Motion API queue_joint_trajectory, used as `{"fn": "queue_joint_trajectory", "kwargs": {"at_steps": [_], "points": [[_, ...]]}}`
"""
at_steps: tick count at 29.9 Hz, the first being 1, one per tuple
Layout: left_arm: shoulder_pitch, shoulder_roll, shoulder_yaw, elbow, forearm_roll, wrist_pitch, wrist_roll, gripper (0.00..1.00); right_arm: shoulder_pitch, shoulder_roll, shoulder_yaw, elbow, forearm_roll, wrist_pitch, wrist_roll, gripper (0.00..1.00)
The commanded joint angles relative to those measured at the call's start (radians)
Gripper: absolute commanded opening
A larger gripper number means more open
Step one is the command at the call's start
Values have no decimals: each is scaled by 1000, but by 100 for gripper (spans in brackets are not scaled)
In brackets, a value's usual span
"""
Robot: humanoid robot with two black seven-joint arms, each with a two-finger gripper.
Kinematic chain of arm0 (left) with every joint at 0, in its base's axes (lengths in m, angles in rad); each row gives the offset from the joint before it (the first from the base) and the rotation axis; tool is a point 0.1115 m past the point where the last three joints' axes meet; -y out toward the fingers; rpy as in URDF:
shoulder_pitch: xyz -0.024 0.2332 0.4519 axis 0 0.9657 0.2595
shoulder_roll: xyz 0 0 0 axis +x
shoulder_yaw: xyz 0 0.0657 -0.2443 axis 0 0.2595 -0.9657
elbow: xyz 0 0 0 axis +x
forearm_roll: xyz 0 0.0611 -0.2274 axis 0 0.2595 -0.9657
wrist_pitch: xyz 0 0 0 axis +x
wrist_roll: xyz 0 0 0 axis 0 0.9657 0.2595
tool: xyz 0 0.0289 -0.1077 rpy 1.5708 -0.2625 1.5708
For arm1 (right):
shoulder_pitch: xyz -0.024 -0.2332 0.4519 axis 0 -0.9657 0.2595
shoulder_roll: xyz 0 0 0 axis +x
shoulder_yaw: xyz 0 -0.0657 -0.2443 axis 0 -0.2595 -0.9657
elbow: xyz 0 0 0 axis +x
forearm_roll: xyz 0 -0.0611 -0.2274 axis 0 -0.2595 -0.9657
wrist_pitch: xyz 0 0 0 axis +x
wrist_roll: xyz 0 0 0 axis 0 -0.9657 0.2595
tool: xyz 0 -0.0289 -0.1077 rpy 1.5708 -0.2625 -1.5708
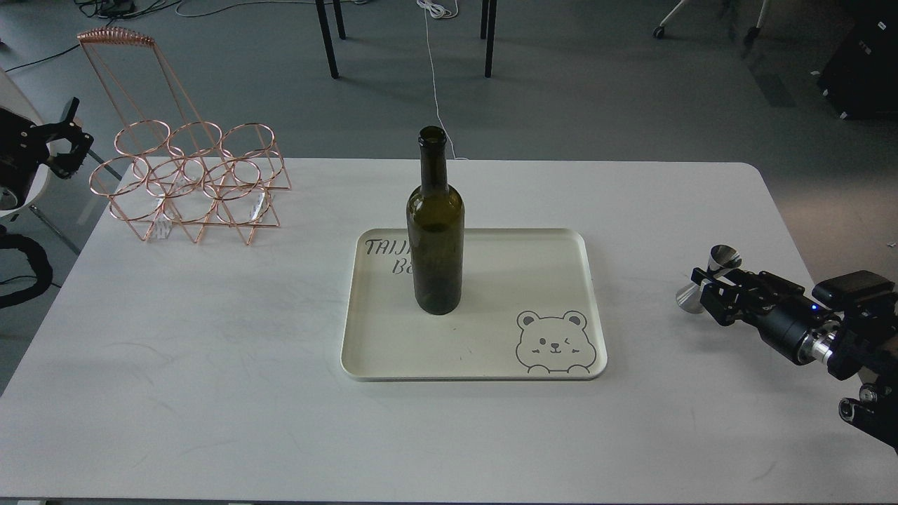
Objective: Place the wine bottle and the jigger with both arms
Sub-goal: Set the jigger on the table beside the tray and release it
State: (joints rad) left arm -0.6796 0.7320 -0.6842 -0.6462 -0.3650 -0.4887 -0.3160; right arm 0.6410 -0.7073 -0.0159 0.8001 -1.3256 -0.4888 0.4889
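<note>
The wine bottle [435, 231], dark olive-green and unlabelled, stands upright on the left half of a cream tray [533, 280] in the middle of the white table. My right gripper [707, 284] is shut on the waist of the shiny steel jigger [721, 258], which tilts slightly with its base low over the table's right side; I cannot tell if it touches. My left gripper [69, 140] is open and empty beyond the table's far left edge, far from the bottle.
A copper wire bottle rack [189, 184] stands at the table's back left. The tray has a bear drawing [554, 341] at its front right. The table's right edge [793, 238] runs close to my right arm. Chair legs stand on the floor behind.
</note>
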Motion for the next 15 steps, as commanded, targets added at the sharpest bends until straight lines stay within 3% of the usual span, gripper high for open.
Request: {"fn": "queue_joint_trajectory", "kwargs": {"at_steps": [1,9,15], "points": [[0,13,2,-3,1,0,3,99,-4,-81,1,92,2,0,0,75],[-11,107,9,-53,9,0,17,98,-77,-337,2,365,66,0,0,81],[-15,254,18,-294,151,0,20,98,-47,-371,4,364,376,0,0,84]]}}
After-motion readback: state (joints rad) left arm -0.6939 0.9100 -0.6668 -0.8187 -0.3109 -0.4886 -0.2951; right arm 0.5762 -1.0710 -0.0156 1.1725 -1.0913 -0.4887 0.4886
